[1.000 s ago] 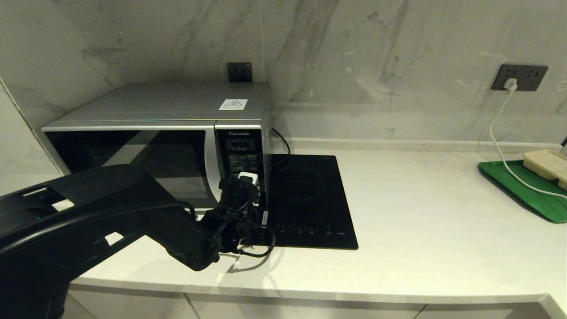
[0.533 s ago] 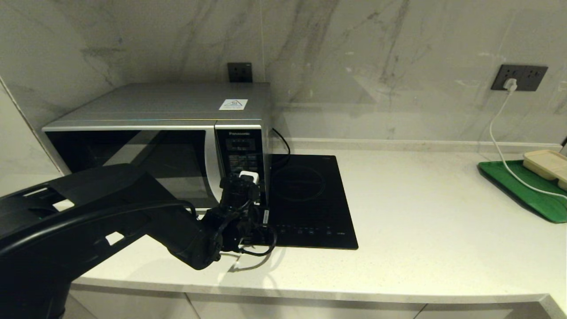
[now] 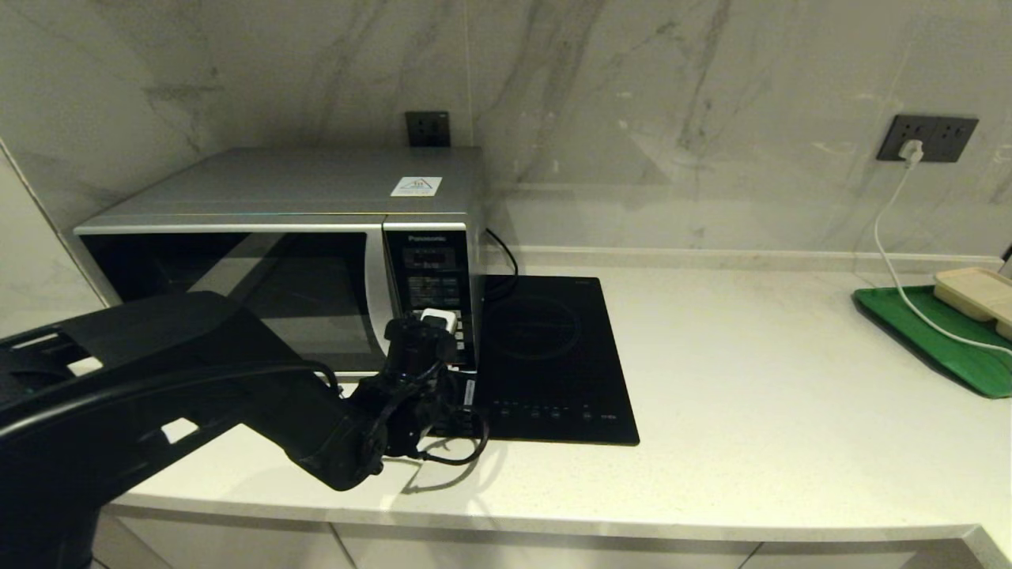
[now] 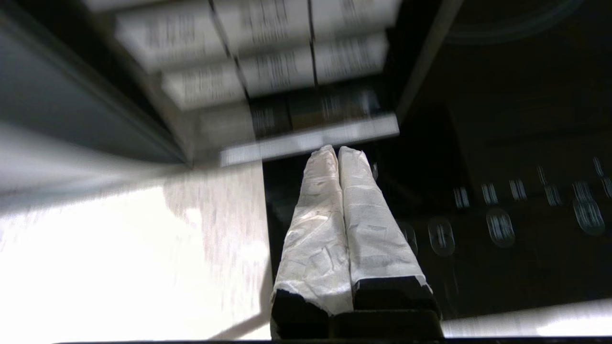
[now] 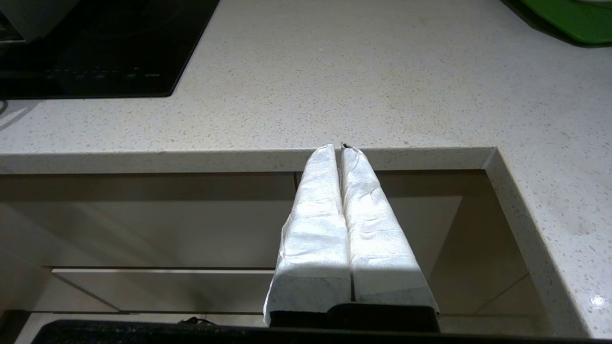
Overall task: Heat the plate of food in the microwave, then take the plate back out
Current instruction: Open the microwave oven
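Note:
The silver microwave (image 3: 292, 197) stands at the back left of the counter with its dark glass door closed. My left gripper (image 3: 437, 319) is shut and empty, its white-wrapped fingertips right in front of the lower part of the black keypad panel (image 3: 432, 273). From the left wrist, the shut gripper (image 4: 338, 152) points at the panel's lower edge, with the blurred keypad buttons (image 4: 277, 71) just beyond. The lilac plate of food is out of view. My right gripper (image 5: 340, 149) is shut and empty, parked below the counter's front edge.
A flat black induction hob (image 3: 549, 356) lies right beside the microwave. A green board (image 3: 941, 336) with a beige compartment tray (image 3: 976, 292) sits at the far right, with a white cable (image 3: 897, 237) running from a wall socket across it.
My left arm has shifted a little left, and the shut fingertips stay at about the same height in front of the keypad panel. The microwave door stays closed.

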`<state>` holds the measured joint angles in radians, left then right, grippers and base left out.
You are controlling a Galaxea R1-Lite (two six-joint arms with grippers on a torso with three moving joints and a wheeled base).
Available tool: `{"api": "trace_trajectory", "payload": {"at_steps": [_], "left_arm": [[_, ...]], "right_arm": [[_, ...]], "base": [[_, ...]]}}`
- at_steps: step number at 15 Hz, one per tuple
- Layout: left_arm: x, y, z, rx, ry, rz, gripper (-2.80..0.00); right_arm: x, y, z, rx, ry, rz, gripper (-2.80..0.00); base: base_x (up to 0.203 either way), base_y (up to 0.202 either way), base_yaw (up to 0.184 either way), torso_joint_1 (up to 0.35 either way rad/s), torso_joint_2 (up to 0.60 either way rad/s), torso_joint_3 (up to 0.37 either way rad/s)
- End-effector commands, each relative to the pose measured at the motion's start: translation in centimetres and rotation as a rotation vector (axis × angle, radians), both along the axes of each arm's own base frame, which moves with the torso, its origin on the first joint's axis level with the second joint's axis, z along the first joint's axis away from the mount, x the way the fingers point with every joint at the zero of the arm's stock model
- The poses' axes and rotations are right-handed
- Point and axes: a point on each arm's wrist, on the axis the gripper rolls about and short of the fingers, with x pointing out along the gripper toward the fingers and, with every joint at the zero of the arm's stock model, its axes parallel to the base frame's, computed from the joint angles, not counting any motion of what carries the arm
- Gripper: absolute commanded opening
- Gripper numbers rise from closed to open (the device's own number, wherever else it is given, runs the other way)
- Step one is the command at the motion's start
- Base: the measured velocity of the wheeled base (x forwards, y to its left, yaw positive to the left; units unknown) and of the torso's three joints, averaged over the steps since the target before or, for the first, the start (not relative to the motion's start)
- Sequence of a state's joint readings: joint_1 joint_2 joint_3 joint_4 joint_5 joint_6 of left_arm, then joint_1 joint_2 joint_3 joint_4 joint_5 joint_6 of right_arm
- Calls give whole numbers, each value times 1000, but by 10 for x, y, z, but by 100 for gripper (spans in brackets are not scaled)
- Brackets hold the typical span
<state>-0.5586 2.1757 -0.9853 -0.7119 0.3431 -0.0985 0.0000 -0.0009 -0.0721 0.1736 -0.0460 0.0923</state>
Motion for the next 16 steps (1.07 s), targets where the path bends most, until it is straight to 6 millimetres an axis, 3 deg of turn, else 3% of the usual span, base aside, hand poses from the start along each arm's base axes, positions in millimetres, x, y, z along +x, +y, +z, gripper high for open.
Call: {"api": "trace_trajectory", "payload": {"at_steps": [1, 6, 10, 14, 16], "left_arm": [[-26, 7, 14, 4, 5, -20, -280], [-98, 36, 40, 0, 52, -71, -280], [-145, 71, 89, -187, 61, -138, -280], [-196, 112, 142, -194, -167, -56, -280], [-226, 141, 158, -159, -247, 49, -280]], "right_arm": [[0, 0, 0, 1, 2, 0, -280], [0, 0, 0, 1, 2, 0, -280], [0, 0, 0, 0, 2, 0, -280], [0, 0, 0, 1, 2, 1, -280], [0, 0, 0, 1, 2, 1, -280]], "base": [[0, 0, 0, 0, 0, 0], [0, 0, 0, 0, 0, 0], [0, 0, 0, 0, 0, 0], [0, 0, 0, 0, 0, 0], [0, 0, 0, 0, 0, 0]]}}
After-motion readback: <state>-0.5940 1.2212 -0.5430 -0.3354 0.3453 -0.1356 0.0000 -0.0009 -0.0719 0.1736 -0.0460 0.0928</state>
